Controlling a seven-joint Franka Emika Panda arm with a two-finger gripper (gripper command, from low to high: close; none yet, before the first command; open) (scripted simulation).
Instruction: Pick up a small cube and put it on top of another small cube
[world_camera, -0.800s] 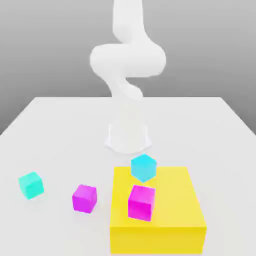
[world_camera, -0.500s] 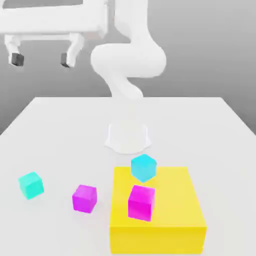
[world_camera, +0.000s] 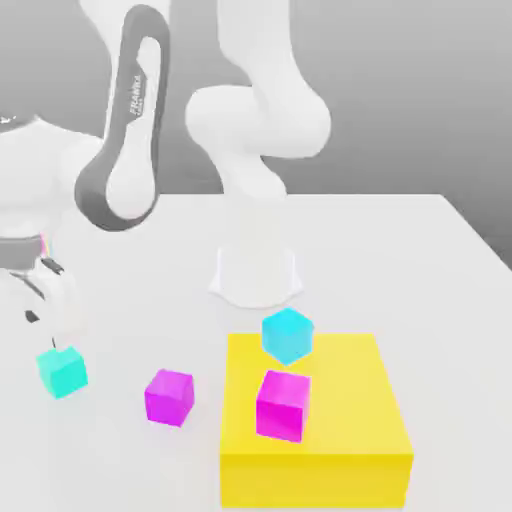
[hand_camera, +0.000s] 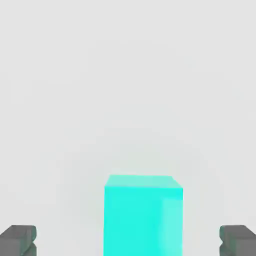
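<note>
The pincer (hand_camera: 128, 242) hangs wide apart right over the light blue cube (hand_camera: 142, 215), which sits alone on the white bench (world_camera: 400, 250) at the exterior view's left. The cube sits straight below, between the two fingers (hand_camera: 17, 240), with room on each side. I think going straight down comes next.

So I was looking at a plain white desk (world_camera: 400, 240). Sitting right on it were the arm's round white base (world_camera: 255, 275), a flat yellow block (world_camera: 340, 430), a magenta cube (world_camera: 168, 397) just off the block toward the exterior view's left, and a cyan cube (world_camera: 62, 371) further out that way, well apart from the block.
</note>
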